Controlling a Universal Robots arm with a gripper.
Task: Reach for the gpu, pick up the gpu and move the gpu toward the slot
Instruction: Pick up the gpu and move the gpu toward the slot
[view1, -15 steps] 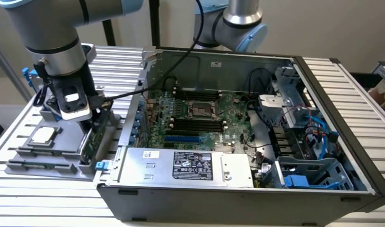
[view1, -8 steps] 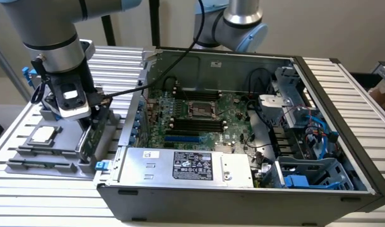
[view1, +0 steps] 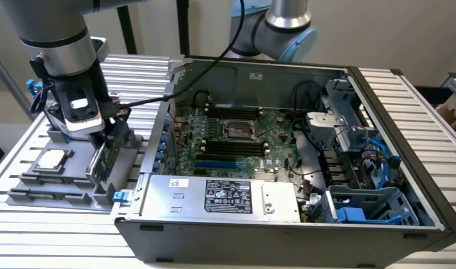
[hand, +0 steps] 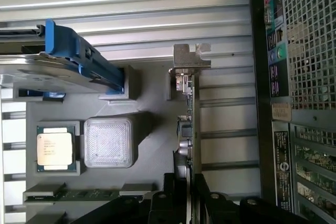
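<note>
The gpu (view1: pixel 103 159) is a thin green card standing on edge in the grey holder tray (view1: pixel 33 193), to the exterior view's left of the open computer case (view1: pixel 288 235). In the wrist view the gpu (hand: pixel 191 124) shows edge-on, with its silver bracket (hand: pixel 190 59) at the far end. My gripper (view1: pixel 108 130) comes down on the card's upper edge. The gripper (hand: pixel 185 203) has one black finger (hand: pixel 167 202) on each side of the card, pressed against it. The card still rests low in the tray. A blue slot (view1: pixel 217 165) lies on the motherboard (view1: pixel 236 137).
The tray also holds a processor chip (hand: pixel 54 148), a silver hard drive with blue rails (hand: pixel 68 66) and a memory stick (hand: pixel 79 195). The case's rear wall (hand: pixel 304 77) stands close beside the card. A power supply (view1: pixel 220 196) fills the case's near corner.
</note>
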